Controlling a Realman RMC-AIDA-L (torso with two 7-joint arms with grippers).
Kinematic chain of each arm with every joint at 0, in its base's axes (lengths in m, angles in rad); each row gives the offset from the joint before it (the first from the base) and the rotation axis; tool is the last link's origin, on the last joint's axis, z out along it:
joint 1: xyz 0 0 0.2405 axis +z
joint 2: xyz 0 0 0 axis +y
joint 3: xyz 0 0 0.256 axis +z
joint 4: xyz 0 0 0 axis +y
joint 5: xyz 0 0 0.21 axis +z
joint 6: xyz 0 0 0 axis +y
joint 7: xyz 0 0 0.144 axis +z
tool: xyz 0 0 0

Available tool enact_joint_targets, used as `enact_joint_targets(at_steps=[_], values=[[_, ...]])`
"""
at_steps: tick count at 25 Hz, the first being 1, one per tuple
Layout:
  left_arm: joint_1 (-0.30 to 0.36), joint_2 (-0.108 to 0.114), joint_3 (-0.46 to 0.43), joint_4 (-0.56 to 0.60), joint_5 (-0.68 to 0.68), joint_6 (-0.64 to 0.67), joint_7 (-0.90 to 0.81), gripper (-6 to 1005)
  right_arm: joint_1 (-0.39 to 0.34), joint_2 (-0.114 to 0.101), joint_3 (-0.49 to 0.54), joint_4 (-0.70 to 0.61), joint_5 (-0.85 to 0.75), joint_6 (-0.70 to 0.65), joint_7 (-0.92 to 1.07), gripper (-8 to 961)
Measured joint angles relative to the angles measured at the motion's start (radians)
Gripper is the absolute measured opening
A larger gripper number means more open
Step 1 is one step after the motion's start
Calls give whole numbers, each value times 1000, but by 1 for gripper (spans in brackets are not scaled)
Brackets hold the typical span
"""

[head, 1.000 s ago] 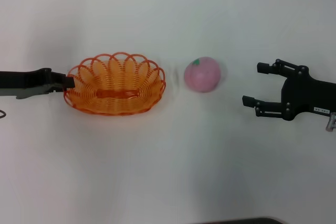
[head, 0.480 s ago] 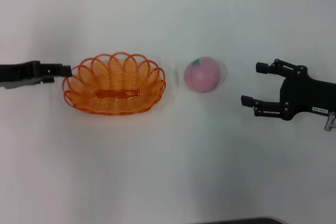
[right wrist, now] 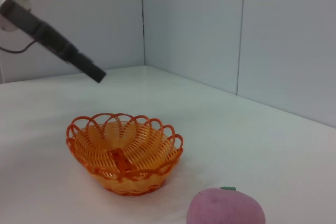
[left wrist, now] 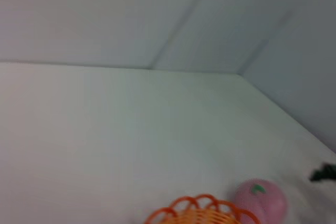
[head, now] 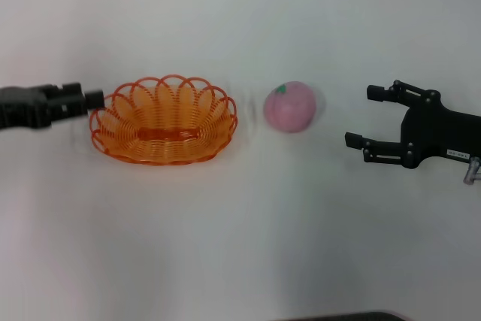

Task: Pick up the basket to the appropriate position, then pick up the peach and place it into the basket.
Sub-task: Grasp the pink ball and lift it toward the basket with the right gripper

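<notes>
The orange wire basket (head: 163,119) sits upright on the white table, left of centre, and also shows in the wrist views (right wrist: 124,153) (left wrist: 202,211). The pink peach (head: 290,106) with its green spot lies just to the basket's right, apart from it (right wrist: 226,208) (left wrist: 260,201). My left gripper (head: 92,99) hangs beside and above the basket's left rim, not touching it; in the right wrist view the left gripper (right wrist: 93,72) shows as a dark bar above the basket. My right gripper (head: 364,116) stands open to the right of the peach, with nothing between its fingers.
The white table (head: 240,246) spreads out in front of the objects. Pale walls meet at a corner behind the table (right wrist: 142,24). The tip of the right gripper (left wrist: 324,172) shows beyond the peach in the left wrist view.
My left gripper has risen beside the basket's left rim. The basket stayed on the table, in the same place. The right gripper barely moved.
</notes>
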Motion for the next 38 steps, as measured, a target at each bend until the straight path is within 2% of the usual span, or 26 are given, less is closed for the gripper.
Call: enact_joint_targets(at_steps=[7, 13, 15, 18, 26, 31, 38], values=[[54, -17, -2, -35, -47, 156, 384, 614, 0, 0, -1, 0, 1, -5, -6, 922], [117, -37, -2, -131, -74, 166, 762, 608, -3, 0, -6, 0, 1, -9, -8, 922], [137, -42, -2, -150, -74, 157, 841, 610, -6, 0, -8, 2, 1, -13, -17, 922], [159, -42, -5, -162, -73, 145, 880, 612, -10, 0, -6, 11, 1, -22, -40, 922], [180, -45, -3, -194, -54, 102, 890, 738, -12, 0, -9, 27, 1, -25, -50, 922], [183, -44, -7, -230, -49, 58, 925, 864, -13, 0, -9, 40, -3, -20, -59, 922], [186, -38, -17, -254, -34, -11, 919, 864, -13, 0, -9, 40, -7, -15, -59, 923]])
